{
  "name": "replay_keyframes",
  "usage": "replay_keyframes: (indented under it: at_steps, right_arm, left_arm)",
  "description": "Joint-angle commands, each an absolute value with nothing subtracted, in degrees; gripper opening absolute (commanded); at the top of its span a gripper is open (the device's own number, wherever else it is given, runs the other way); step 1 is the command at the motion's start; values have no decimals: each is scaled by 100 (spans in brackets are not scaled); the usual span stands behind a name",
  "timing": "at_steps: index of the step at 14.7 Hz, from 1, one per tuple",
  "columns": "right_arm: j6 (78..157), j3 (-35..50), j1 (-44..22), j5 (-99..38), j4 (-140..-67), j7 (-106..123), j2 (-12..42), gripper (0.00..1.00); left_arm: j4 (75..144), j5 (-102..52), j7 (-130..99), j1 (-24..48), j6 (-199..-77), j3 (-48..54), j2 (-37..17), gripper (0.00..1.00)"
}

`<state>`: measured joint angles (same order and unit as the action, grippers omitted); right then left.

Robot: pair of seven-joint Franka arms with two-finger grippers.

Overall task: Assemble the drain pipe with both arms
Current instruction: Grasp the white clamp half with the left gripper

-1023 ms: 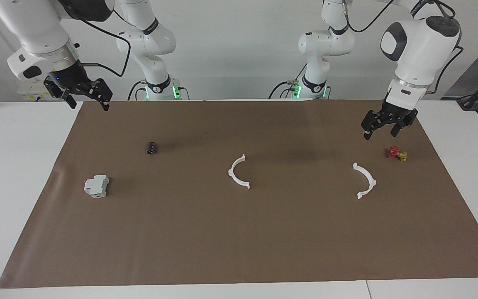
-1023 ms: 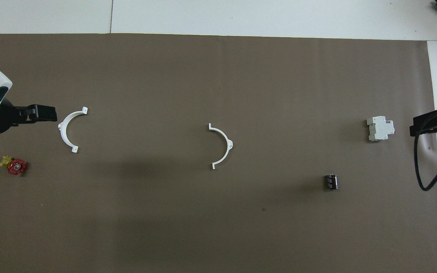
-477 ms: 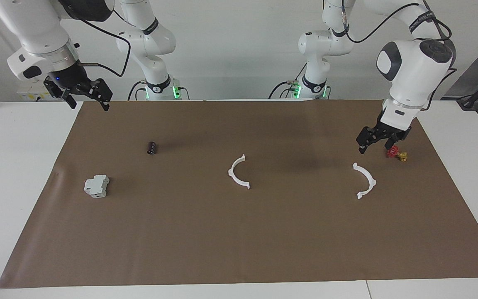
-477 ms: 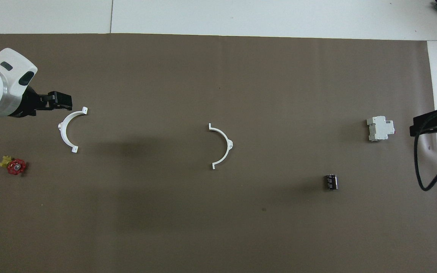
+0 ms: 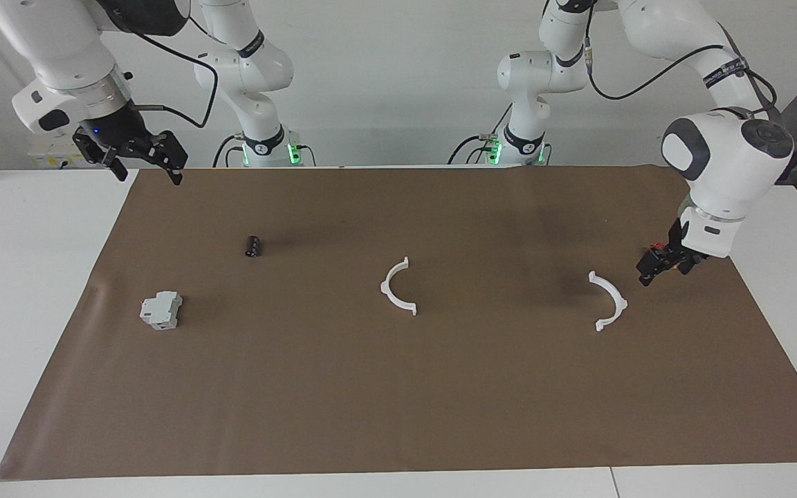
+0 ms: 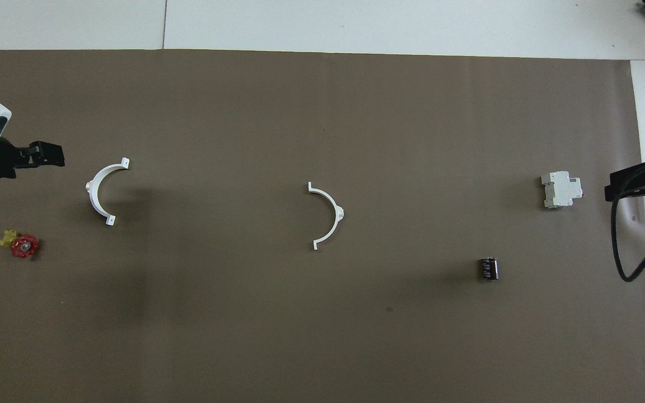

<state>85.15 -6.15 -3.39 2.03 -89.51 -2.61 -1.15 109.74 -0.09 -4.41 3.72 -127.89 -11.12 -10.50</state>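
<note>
The drain pipe lies as two separate white half-rings on the brown mat. One half-ring (image 5: 385,287) (image 6: 338,211) is at the mat's middle. The other half-ring (image 5: 621,299) (image 6: 90,190) is toward the left arm's end. My left gripper (image 5: 651,271) (image 6: 48,154) hangs low over the mat beside that second half-ring, on its outer side, apart from it. My right gripper (image 5: 142,164) (image 6: 625,184) is open and empty. It waits raised over the mat's edge at the right arm's end.
A small red-and-yellow valve (image 6: 23,245) lies near the left gripper, mostly hidden by it in the facing view. A grey-white boxy block (image 5: 161,310) (image 6: 561,189) and a small black cylinder (image 5: 252,246) (image 6: 489,268) lie toward the right arm's end.
My left gripper has come down and swung outward toward the left arm's end, now low beside the half-ring there. The right arm and all objects have not moved.
</note>
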Motion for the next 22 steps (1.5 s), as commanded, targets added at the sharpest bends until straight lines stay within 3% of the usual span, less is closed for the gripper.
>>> replay_keyframes:
  at_steps: [1, 5, 22]
  right_arm:
    - [8429, -606, -299, 114, -8930, -123, -158, 100]
    - [8420, -606, -299, 114, -8930, -123, -158, 100]
    - [8429, -606, -308, 114, -8930, -123, -167, 100]
  left_arm:
    - [11880, -79, -1305, 1035, -13840, -1239, -967, 100]
    - [12348, -79, -1503, 984, -14307, -1248, -1019, 100]
    - [12357, -79, -1591, 914, -14520, -1283, -1362, 100]
